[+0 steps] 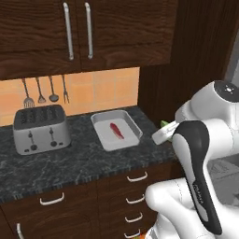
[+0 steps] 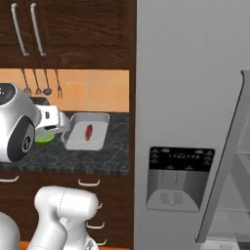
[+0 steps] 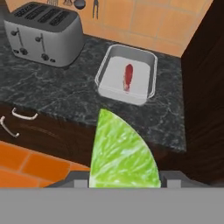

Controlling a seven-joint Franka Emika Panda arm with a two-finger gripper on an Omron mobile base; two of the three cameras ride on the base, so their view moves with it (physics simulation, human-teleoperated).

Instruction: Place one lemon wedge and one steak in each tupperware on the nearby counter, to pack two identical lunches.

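Dark wood kitchen w/ orange tile backsplash (image 1: pixel 102 91); the table (image 1: pixel 79 161) is black-grey speckled stone over dark drawers w/ silver handles. Silver 4-slot toaster (image 1: pixel 41 128) sits at its left, utensils (image 1: pixel 44 91) hang on the wall above it. One tupperware (image 1: pixel 115 130), a light-grey shallow tray, lies on the table right of the toaster, near the dark tall cabinet side; one steak (image 1: pixel 116 131) lies inside it, approx mid-tray, lengthwise. In the right base view a grey fridge (image 2: pixel 190 122) w/ dispenser panel takes up the right half, its door edge cut off at the frame's right. Pincer (image 3: pixel 124 177) is over the table's front edge, short of the tray; in both base views the arm's own body covers most of it, so fingers can't be made out there. Hand view: finger tips mostly hidden behind a big yellow-green lemon wedge (image 3: pixel 122 155) pinched between them, wedge point toward the tray, its lower part cut off at the frame bottom. A sliver of the same green shows by the wrist in the left base view & under it in the right base view.
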